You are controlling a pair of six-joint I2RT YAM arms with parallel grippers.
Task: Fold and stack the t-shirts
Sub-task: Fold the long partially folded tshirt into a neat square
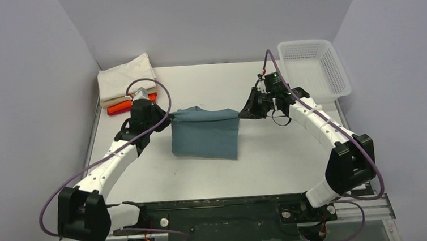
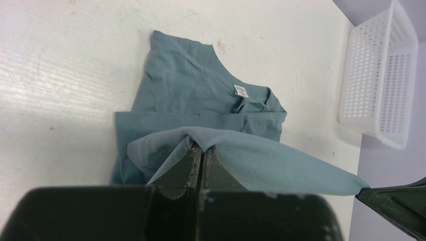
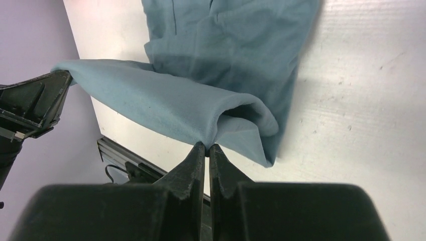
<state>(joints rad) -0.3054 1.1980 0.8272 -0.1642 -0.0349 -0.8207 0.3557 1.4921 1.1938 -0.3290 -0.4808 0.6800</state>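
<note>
While left gripper [image 1: 169, 121] and right gripper [image 1: 242, 115] each clamp an end of the teal shirt's [image 1: 206, 139] lifted 12 o'clock edge, at table [image 1: 293, 160] centre, its fold looks half made. At 10 o'clock, stack [image 1: 124, 82]: done. Remaining, by judgement: finish fold, add to stack.

Left arm [image 1: 110, 160] extends forward and inward from its base, wrist turned toward the centre. Right arm [image 1: 320, 125] mirrors it from the opposite side. Left gripper [image 2: 202, 149]: jaws pressed together, pinching an edge of the teal shirt [image 1: 206, 135]. Right gripper [image 3: 207, 146]: jaws likewise closed on the shirt's opposite edge. Both grippers face each other, well apart
</note>
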